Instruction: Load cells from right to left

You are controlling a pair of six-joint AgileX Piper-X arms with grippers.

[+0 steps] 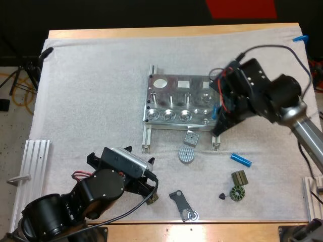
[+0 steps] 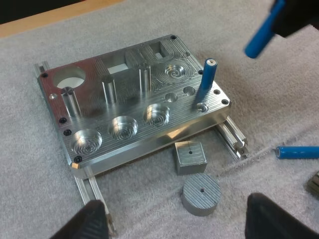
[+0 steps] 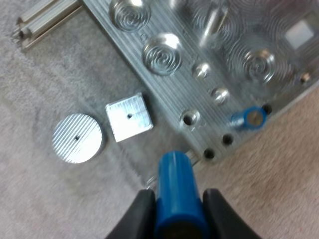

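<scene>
My right gripper [image 3: 174,211] clamps a blue cell [image 3: 174,179], left gripper [image 2: 179,219] hangs released; I'd lower the cell plumb into the next hole [image 3: 191,118]

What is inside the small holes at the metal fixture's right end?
One blue cell stands upright in one hole; the neighbouring holes look empty. Its foot is hidden in the metal fixture.

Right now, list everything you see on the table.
mat: one, white, on table
metal fixture: one, silver, mid-mat
blue cells: three, blue; one standing at fixture's right end, one lying on mat, one gripped
square block: one, silver, before fixture
ribbed disc: one, silver, beside block
bracket: one, dark, mat's near edge
small parts: three, dark, near lying cell
rails: two, silver, table's left and right sides
left gripper: jaws open, facing fixture
right gripper: jaws shut on blue cell
</scene>
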